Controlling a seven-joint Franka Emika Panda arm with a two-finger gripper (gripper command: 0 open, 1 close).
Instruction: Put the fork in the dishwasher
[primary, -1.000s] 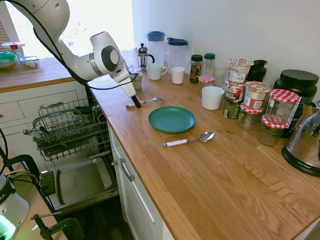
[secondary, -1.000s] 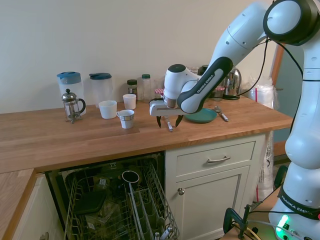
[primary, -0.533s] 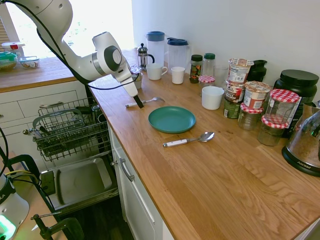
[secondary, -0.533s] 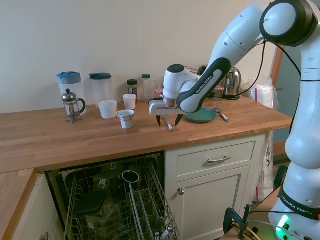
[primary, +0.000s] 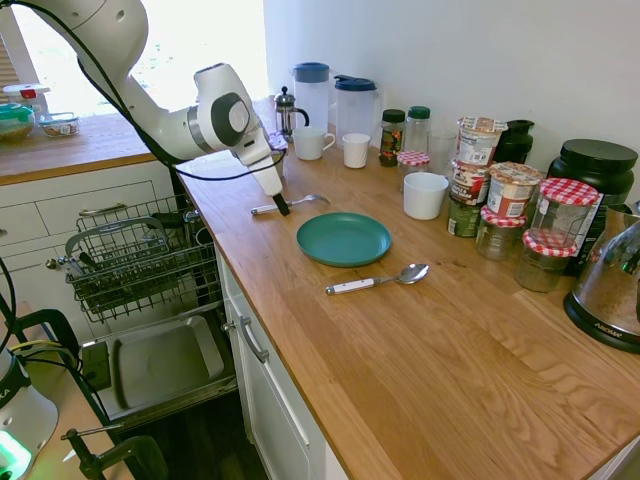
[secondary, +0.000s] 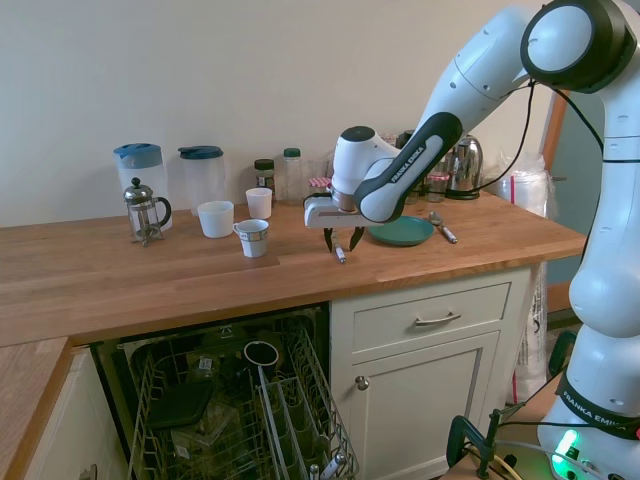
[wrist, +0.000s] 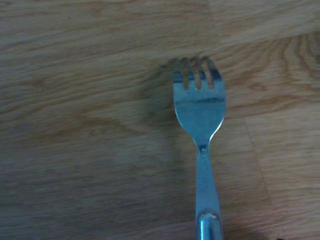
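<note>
Gripper narrowed over the fork on the worktop; fork not lifted.

Dishwasher (primary: 140, 290) at the worktop's (primary: 420, 350) front edge, door dropped, racks drawn out, nothing changed there. Teal plate (primary: 343, 238) mid-worktop, white-handled spoon (primary: 376, 281) just beside it toward the front edge, both as before. Arm has shifted slightly along the worktop toward the plate since half a second ago. Gripper (secondary: 342, 239) points down at the fork's handle end; its fingers (secondary: 356, 237) stand closer together than in the earlier frames, a wide gap remaining, not seen to pinch the handle. Fork (primary: 290, 203) lies flat where it lay, near the front edge, between plate and jugs; wrist view shows tines (wrist: 198, 75) resting on the wood.
</note>
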